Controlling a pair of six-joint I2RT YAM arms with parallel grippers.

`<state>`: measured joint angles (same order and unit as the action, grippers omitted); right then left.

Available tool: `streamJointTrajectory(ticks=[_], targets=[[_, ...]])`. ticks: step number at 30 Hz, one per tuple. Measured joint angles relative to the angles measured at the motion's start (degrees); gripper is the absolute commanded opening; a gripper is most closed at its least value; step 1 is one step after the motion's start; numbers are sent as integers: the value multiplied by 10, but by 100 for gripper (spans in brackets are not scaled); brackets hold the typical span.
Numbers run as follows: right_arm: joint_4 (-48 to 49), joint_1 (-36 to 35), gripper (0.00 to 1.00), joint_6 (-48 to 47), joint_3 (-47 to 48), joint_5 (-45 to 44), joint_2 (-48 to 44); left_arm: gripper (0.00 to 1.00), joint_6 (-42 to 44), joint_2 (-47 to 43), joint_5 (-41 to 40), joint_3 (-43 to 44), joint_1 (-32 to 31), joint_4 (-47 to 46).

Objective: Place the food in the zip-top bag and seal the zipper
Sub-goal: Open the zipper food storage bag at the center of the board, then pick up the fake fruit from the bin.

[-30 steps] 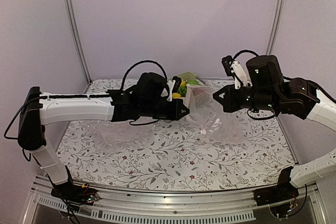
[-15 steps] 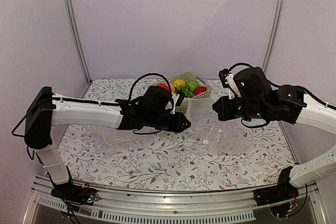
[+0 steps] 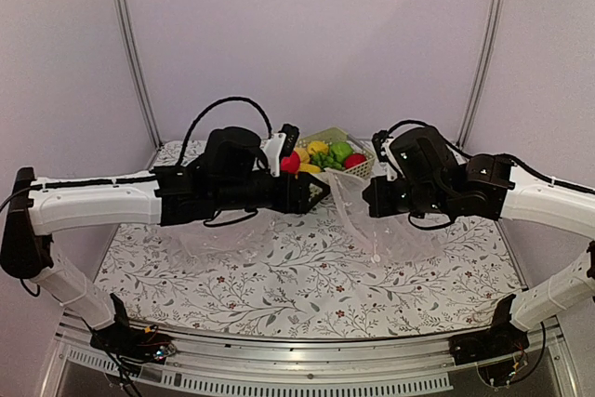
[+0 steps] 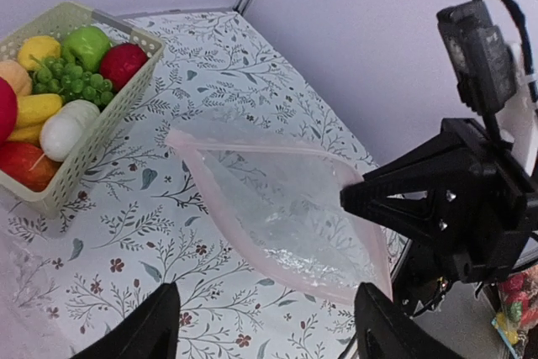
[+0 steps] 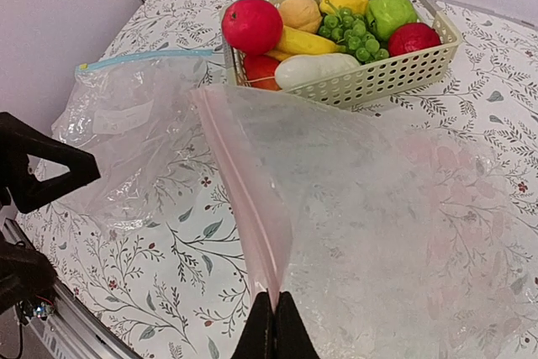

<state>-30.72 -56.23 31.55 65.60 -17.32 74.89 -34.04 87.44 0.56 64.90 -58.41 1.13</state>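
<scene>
Since thin, limp and slippery, best taken by the stiffer pink strip [image 5: 235, 191] of the bag [image 5: 378, 208]. Hangs over the table [image 3: 279, 285], near the basket [image 5: 395, 73] of food [image 5: 303, 44]. Pinched at that strip by the right claw [image 5: 274, 325]; left claw [image 4: 267, 308] spread wide, holding nothing.

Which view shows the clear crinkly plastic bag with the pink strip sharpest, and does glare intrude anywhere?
Right wrist: clear crinkly plastic bag sharpest, pink strip crisp. Left wrist: no glare, only a milky haze. Top external: it nearly vanishes against the floral tablecloth, light even.
</scene>
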Motion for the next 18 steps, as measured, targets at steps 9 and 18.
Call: streamJointTrajectory(ticks=[9,18], targets=[[11,0,0,6,0,1,2,88,51,-22,-29,57,83,115],[18,0,0,7,0,5,2,100,113,125,-8,198,195,195]])
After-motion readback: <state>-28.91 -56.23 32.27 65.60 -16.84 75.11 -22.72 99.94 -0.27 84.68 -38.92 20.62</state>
